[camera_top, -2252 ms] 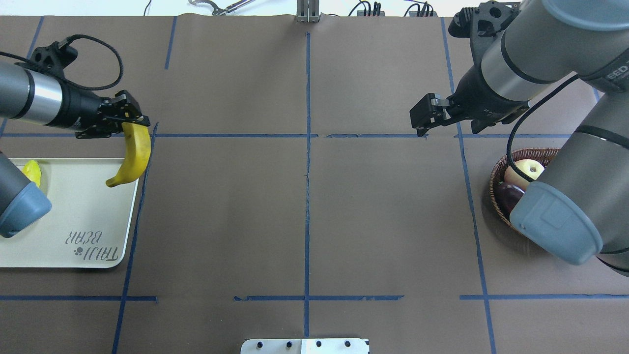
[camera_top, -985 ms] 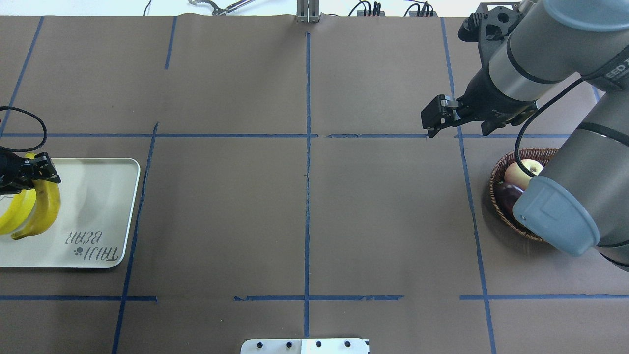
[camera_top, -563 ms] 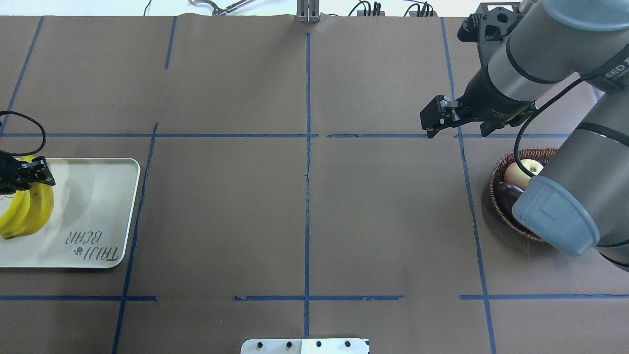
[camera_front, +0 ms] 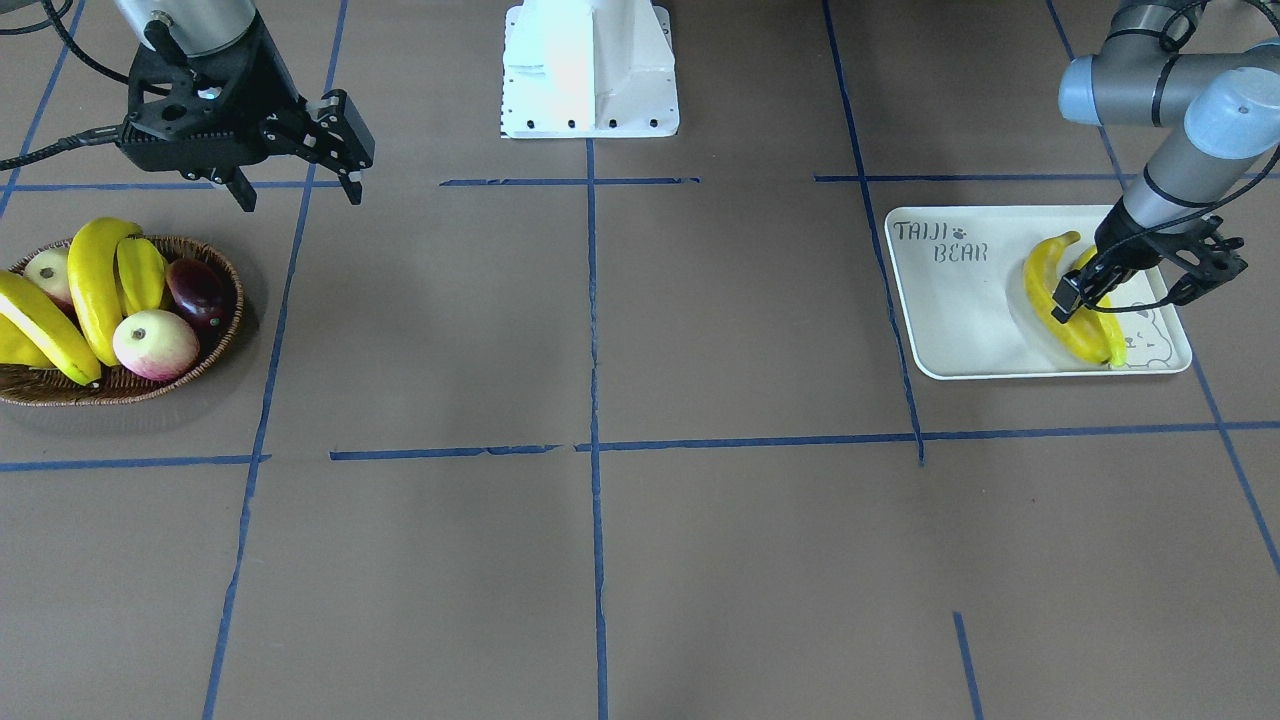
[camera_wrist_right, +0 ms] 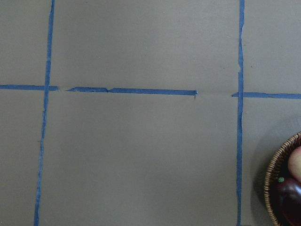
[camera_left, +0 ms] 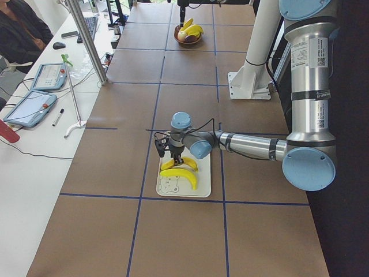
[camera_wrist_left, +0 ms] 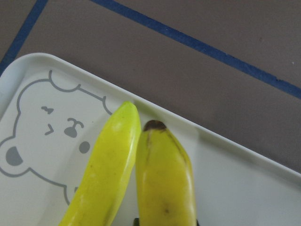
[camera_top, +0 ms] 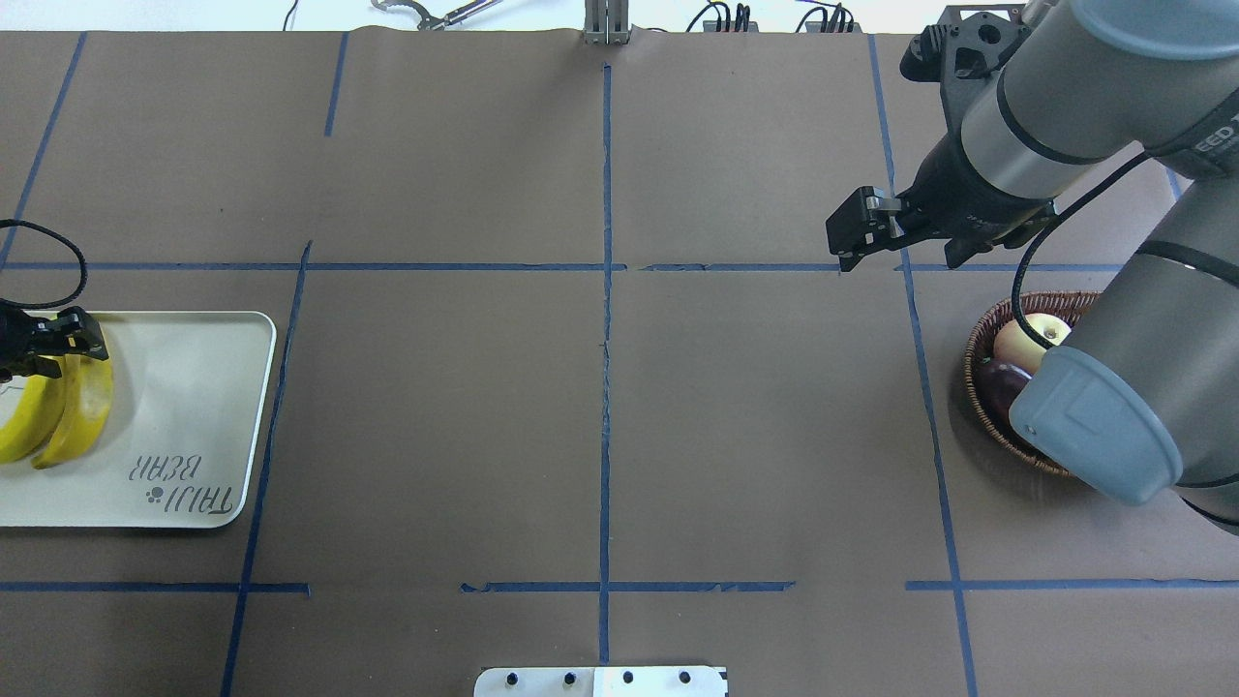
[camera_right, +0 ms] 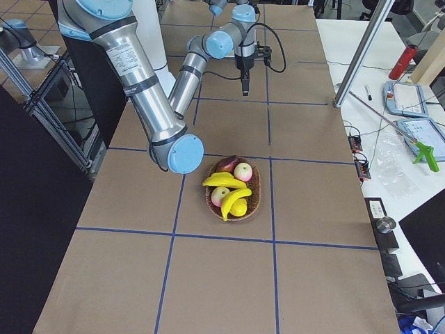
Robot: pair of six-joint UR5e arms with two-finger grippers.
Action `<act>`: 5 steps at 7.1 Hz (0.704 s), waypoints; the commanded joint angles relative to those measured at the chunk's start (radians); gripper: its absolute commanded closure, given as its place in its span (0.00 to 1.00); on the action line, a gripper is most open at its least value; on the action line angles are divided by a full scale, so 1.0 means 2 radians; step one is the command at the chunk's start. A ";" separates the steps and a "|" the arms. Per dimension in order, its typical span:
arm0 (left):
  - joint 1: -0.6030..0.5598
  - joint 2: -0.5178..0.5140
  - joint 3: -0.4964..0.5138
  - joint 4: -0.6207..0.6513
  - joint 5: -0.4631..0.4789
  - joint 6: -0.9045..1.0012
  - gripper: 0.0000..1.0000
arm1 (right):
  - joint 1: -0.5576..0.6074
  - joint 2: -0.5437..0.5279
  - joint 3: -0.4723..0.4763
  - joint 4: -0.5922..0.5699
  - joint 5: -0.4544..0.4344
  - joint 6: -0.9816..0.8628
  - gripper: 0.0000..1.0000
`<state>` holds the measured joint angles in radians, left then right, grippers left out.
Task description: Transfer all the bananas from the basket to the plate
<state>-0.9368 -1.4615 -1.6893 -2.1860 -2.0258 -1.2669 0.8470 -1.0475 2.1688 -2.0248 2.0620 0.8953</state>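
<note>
Two bananas lie side by side on the white plate (camera_front: 960, 310). My left gripper (camera_front: 1078, 296) is opening at the stem end of the darker banana (camera_front: 1038, 285), which rests on the plate against the other banana (camera_front: 1116, 345). The left wrist view shows this banana (camera_wrist_left: 164, 183) beside the other banana (camera_wrist_left: 106, 174), next to the bear outline. Two more bananas (camera_front: 95, 280) (camera_front: 40, 335) lie in the wicker basket (camera_front: 120, 386). My right gripper (camera_front: 298, 195) is open and empty, above the table beside the basket.
The basket also holds a ribbed yellow starfruit (camera_front: 140, 272), two apples (camera_front: 155, 345), a dark purple fruit (camera_front: 200, 290) and a stubby yellow fruit (camera_front: 12, 350). The robot's white base (camera_front: 588, 70) stands at mid table edge. The right arm's elbow (camera_top: 1094, 436) hangs over the basket.
My left gripper has carried the banana from beyond the plate's corner onto the plate and lowered it next to the first banana. My right gripper drew back a little toward the basket side.
</note>
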 commanded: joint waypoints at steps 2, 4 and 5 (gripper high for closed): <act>-0.006 0.001 -0.010 0.002 -0.003 0.042 0.00 | 0.014 0.001 0.002 0.000 0.017 0.000 0.00; -0.065 -0.003 -0.021 0.007 -0.062 0.045 0.00 | 0.043 -0.022 0.011 -0.002 0.031 -0.034 0.00; -0.066 -0.004 -0.046 0.039 -0.068 0.047 0.00 | 0.058 -0.044 0.013 0.000 0.032 -0.065 0.00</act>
<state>-1.0435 -1.4671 -1.7362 -2.1590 -2.1265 -1.1781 0.9287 -1.0892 2.1861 -2.0262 2.1201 0.8330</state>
